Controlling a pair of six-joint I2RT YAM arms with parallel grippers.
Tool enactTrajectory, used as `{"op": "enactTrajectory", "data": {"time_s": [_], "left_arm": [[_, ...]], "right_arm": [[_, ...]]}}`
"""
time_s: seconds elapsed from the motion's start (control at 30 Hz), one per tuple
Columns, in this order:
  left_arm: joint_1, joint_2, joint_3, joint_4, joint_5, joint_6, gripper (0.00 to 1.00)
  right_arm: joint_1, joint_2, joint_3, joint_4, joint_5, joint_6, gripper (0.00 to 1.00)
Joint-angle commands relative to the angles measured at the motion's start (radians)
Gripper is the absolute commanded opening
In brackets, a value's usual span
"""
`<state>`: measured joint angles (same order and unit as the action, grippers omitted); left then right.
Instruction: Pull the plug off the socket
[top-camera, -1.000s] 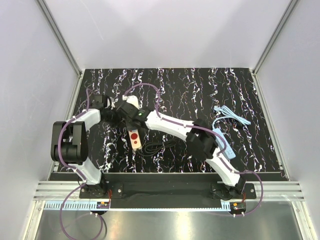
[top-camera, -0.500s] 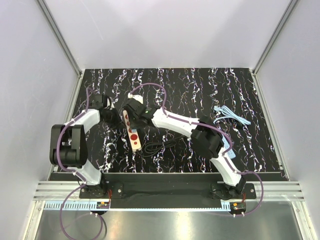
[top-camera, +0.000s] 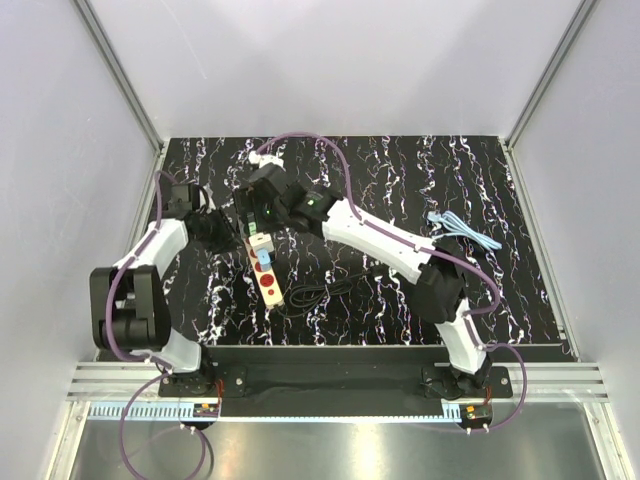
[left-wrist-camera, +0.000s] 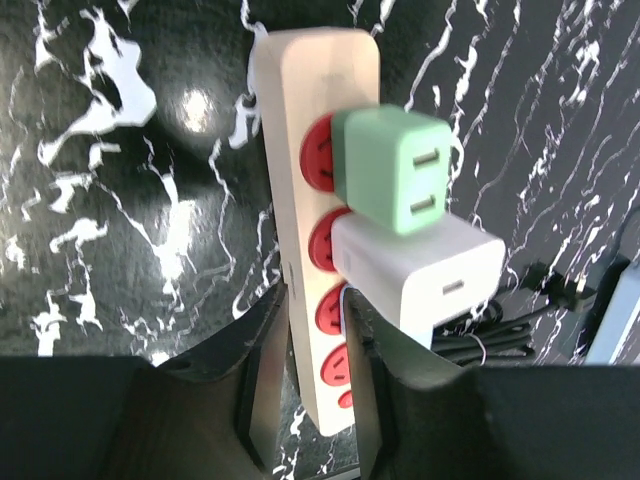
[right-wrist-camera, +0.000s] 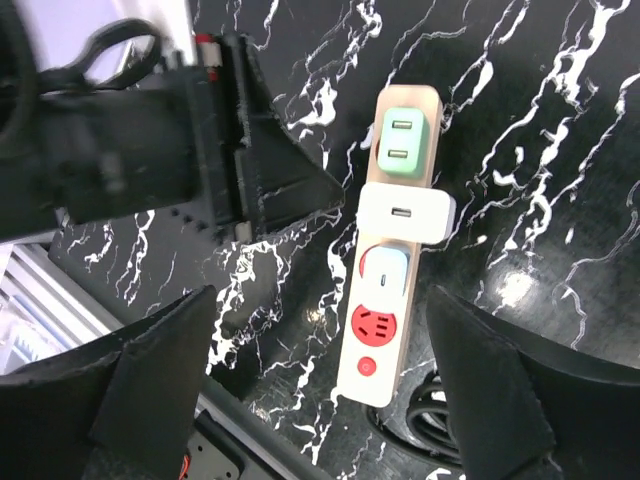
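The socket (top-camera: 270, 284) is a beige strip with red outlets, lying left of the table's middle. The plug (right-wrist-camera: 405, 214), a white cube, sits in it between a green adapter and a light blue one. In the right wrist view my right gripper (right-wrist-camera: 320, 300) hangs above the strip, wide open and holding nothing. Its fingers (right-wrist-camera: 160, 385) stand far to either side of the socket (right-wrist-camera: 385, 300). My left gripper (top-camera: 221, 234) lies just left of the strip with its jaws parted. In the left wrist view the socket (left-wrist-camera: 300, 150) runs between its fingers (left-wrist-camera: 262, 370), and the plug (left-wrist-camera: 425, 275) sticks out above them.
A green adapter (right-wrist-camera: 403, 140) and a light blue one (right-wrist-camera: 385, 283) share the strip. The strip's black cord (top-camera: 305, 297) coils beside its near end. A blue cord (top-camera: 458, 224) lies at the right, by the right arm. Grey walls close in the table on three sides.
My right gripper has opened wide and moved back off the strip. The left jaws have parted and the left arm has drawn back to the left. The strip with its plugs now shows uncovered.
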<state>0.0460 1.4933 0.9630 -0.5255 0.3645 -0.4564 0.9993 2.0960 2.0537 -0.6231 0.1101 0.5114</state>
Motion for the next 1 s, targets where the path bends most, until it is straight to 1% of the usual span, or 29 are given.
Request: {"op": "enactTrajectory", "data": {"time_s": [0.0, 0.03, 0.07, 0.13, 0.17, 0.2, 0.27, 0.33, 0.43, 0.67, 0.93, 0.97], "left_arm": [[0.025, 0.050, 0.062, 0.024, 0.028, -0.001, 0.33], [0.037, 0.061, 0.065, 0.031, 0.034, -0.004, 0.33], [0.044, 0.080, 0.066, 0.041, 0.048, -0.007, 0.34], [0.052, 0.113, 0.075, 0.059, 0.065, -0.005, 0.34], [0.057, 0.126, 0.082, 0.059, 0.088, -0.002, 0.34], [0.057, 0.155, 0.088, 0.070, 0.100, -0.002, 0.34], [0.058, 0.176, 0.092, 0.079, 0.126, -0.002, 0.33], [0.058, 0.196, 0.095, 0.091, 0.134, -0.005, 0.33], [0.063, 0.214, 0.097, 0.108, 0.145, -0.011, 0.33], [0.061, 0.237, 0.089, 0.139, 0.152, -0.028, 0.33], [0.063, 0.242, 0.095, 0.148, 0.163, -0.036, 0.33], [0.061, 0.240, 0.095, 0.150, 0.162, -0.034, 0.33]], "right_arm": [[-0.030, 0.041, 0.115, -0.075, -0.023, -0.051, 0.93], [-0.030, 0.065, 0.150, -0.092, -0.014, -0.062, 0.94], [-0.030, 0.128, 0.242, -0.116, -0.013, -0.063, 0.94], [-0.030, 0.197, 0.351, -0.228, 0.017, -0.056, 0.94], [-0.030, 0.263, 0.449, -0.266, 0.019, -0.051, 0.95], [-0.030, 0.291, 0.486, -0.321, 0.016, -0.050, 0.95], [-0.030, 0.356, 0.567, -0.366, 0.003, -0.033, 0.95], [-0.030, 0.377, 0.579, -0.395, 0.003, -0.022, 0.95], [-0.028, 0.386, 0.553, -0.395, 0.016, -0.014, 0.96], [-0.028, 0.433, 0.574, -0.389, 0.007, -0.011, 0.95], [-0.024, 0.483, 0.614, -0.371, 0.002, -0.010, 0.86], [-0.024, 0.486, 0.618, -0.366, 0.002, -0.013, 0.82]]}}
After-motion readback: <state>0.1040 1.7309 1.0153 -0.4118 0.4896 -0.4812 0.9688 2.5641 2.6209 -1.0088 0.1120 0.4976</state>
